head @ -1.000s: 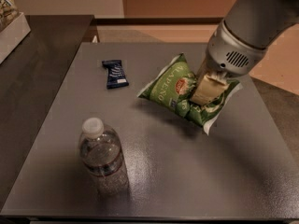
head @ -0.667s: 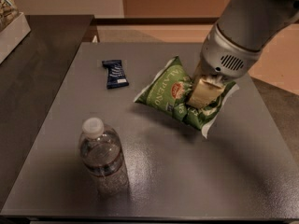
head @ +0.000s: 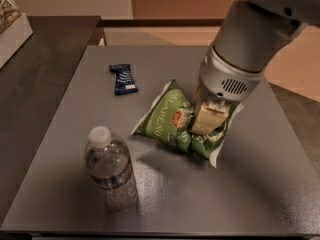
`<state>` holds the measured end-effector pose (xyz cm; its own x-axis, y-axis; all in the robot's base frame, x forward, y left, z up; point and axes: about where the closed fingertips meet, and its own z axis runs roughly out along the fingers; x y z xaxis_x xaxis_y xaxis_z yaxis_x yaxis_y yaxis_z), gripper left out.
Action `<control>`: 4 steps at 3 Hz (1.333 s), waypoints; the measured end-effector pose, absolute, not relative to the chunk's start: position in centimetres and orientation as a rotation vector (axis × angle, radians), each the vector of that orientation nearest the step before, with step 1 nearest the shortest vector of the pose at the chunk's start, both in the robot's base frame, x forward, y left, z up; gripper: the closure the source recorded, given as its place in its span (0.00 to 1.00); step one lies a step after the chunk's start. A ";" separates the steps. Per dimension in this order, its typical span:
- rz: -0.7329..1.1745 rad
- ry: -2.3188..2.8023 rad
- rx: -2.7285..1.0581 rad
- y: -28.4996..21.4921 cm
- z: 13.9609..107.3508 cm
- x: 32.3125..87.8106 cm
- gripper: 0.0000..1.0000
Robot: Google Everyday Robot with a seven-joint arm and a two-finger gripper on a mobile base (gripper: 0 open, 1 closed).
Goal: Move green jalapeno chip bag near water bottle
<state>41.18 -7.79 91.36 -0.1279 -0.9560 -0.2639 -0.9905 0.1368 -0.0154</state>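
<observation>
Green bag [head: 170,116] is clamped in the hand [head: 206,121], just under it. The bottle [head: 107,166] is stood well apart, left of the hand and nearer the front of the desk [head: 250,194]. The bag should be held tight, moved slowly and put down beside the bottle, not bumped into it. Since a second ago, bag and hand have been brought closer to the bottle.

The gripper [head: 207,118], clamped on the green jalapeno chip bag [head: 167,120], hides from us the bag's right part. Above the bag, the arm [head: 250,39] is cut by the picture's top edge. The bag's smaller print we cannot read.
</observation>
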 end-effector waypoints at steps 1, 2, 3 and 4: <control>0.255 2.199 -1.980 -6.9 90.2 39.9 0.83; 0.273 2.200 -2.018 -6.1 89.5 38.9 0.59; 0.296 2.199 -2.051 -5.4 89.1 38.3 0.36; 0.318 2.195 -2.082 -4.8 88.6 37.8 0.13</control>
